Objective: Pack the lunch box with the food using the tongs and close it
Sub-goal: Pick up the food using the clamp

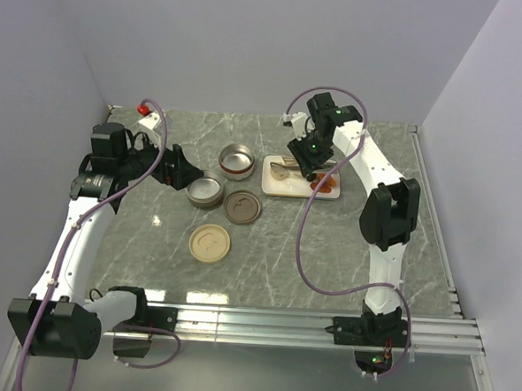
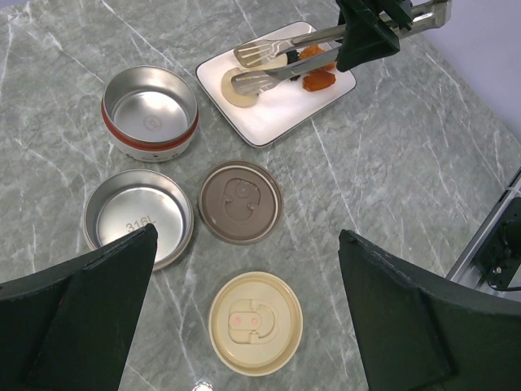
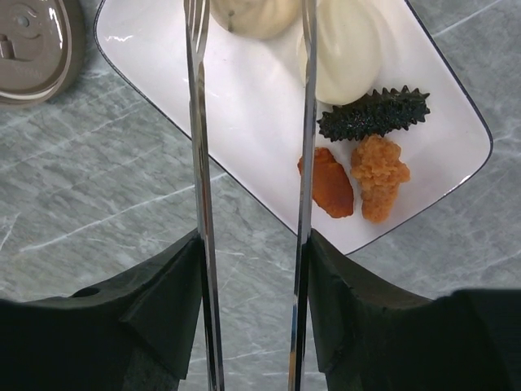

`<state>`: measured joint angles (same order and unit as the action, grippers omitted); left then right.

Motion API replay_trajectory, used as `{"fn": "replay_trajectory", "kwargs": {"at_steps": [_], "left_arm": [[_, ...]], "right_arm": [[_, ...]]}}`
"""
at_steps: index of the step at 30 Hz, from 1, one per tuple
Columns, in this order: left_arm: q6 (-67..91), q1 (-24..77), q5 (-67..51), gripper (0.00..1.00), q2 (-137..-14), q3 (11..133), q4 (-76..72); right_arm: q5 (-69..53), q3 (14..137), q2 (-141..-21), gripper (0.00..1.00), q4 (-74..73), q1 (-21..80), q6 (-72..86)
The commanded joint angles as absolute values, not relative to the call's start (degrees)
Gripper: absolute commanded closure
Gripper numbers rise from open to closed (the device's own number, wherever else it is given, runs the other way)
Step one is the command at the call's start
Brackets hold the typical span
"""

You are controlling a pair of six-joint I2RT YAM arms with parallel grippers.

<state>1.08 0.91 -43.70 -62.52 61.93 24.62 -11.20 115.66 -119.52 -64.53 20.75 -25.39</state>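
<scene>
The right gripper [image 3: 252, 252] is clamped on the tongs [image 3: 199, 122], one finger pressed to the outer side of each thin silver arm, with a gap left between the arms. In its wrist view the two arms run nearly parallel straight up the frame. Their tips are cut off at the top edge, and the joined end is out of frame beyond the fingers. From the left wrist view the long axis lies roughly along the length of the white plate [image 3: 244, 122]. The flat slotted heads point away from the gripper and sit over the plate's far end, where the lower head covers part of a pale ball [image 3: 346, 49]. Whether it touches the ball I cannot tell. A second pale ball [image 3: 252, 12] is cropped by the frame. Beside them on the plate lie a black spiky lump [image 3: 374, 114], an orange chunk [image 3: 378, 175] and a red-brown chunk [image 3: 330, 183]. Beyond the plate, on the marble table [image 2: 391, 163], stand a steel tin with a red band [image 2: 149, 114] and a plain steel tin [image 2: 138, 216], both empty. A brown lid [image 2: 240, 201] and a cream lid [image 2: 255, 323] lie flat near them. The left gripper [image 2: 248, 236] hangs above the table near the plain steel tin with its jaws spread wide and nothing between them.
</scene>
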Motion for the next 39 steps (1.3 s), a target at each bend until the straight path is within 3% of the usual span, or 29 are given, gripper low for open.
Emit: {"fn": "replay_trajectory", "kwargs": {"at_steps": [1,13,39], "left_arm": [[0.6,1.1,-44.1,0.01,-62.1,62.1,23.2],[0.6,1.0,-43.9,0.01,-62.0,62.1,23.2],[1.1,1.1,-43.6,0.0,-62.4,62.8,23.2]], "right_arm": [[-11.6,119.2,-120.6,0.45,-65.6,21.4,-26.2],[-12.7,119.4,-119.6,0.63,-66.3,21.4,-26.0],[-21.0,129.4,-115.9,0.68,-66.4,21.4,-19.8]]}}
